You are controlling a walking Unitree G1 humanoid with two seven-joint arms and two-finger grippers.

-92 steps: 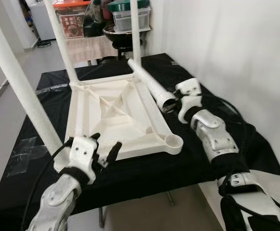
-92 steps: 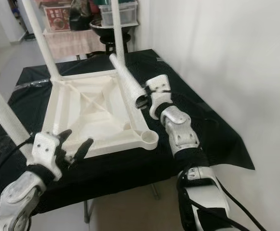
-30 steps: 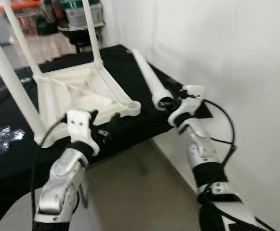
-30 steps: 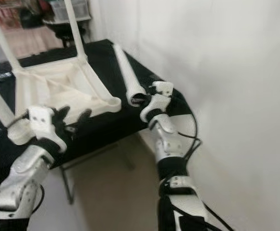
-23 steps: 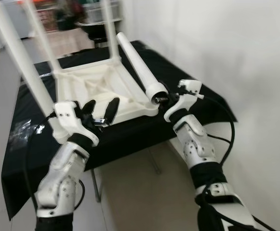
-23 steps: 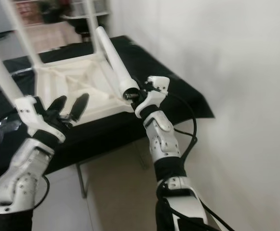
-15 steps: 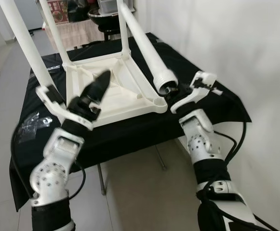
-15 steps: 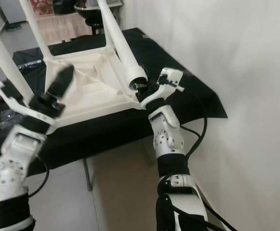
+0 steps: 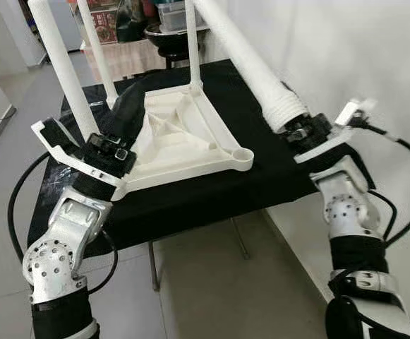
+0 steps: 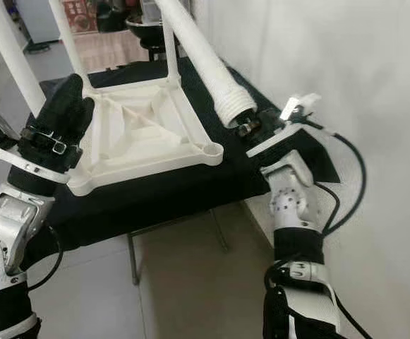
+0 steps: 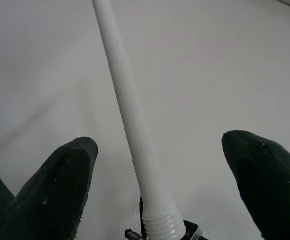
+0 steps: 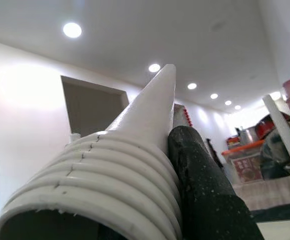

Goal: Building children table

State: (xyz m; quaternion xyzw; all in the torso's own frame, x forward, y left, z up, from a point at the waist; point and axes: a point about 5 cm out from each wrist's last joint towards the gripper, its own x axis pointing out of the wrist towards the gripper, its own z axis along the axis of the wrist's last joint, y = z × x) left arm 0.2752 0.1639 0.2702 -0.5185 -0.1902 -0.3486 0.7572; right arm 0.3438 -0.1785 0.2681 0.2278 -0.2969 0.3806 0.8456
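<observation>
Lying upside down on the black-covered bench [image 9: 212, 205] is the white plastic table top [image 9: 183, 141], ribbed underside facing up, three white legs standing up from its far and left corners. The near-right corner socket [image 9: 242, 153] is showing as an open round ring with no leg in it.

The right gripper [image 9: 300, 133] is holding the loose fourth leg [image 9: 250, 60] at its threaded end; the leg is tilting up and away toward the far left, above the table top's right side. Its ribbed screw end is sitting just right of and above the open socket, apart from it. In the right wrist view the fingers [image 12: 204, 195] are pressing against the ribbed end of the leg, closed on it.

The left gripper [image 9: 123, 120] is hovering over the near-left corner of the table top, just beside the near-left leg [image 9: 67, 70]. Its black fingers [image 11: 60, 185] are spreading wide in the left wrist view, holding nothing, with the right gripper's leg showing between them in the distance against the white wall.

Storage boxes and a dark bowl are sitting beyond the far edge of the bench.
</observation>
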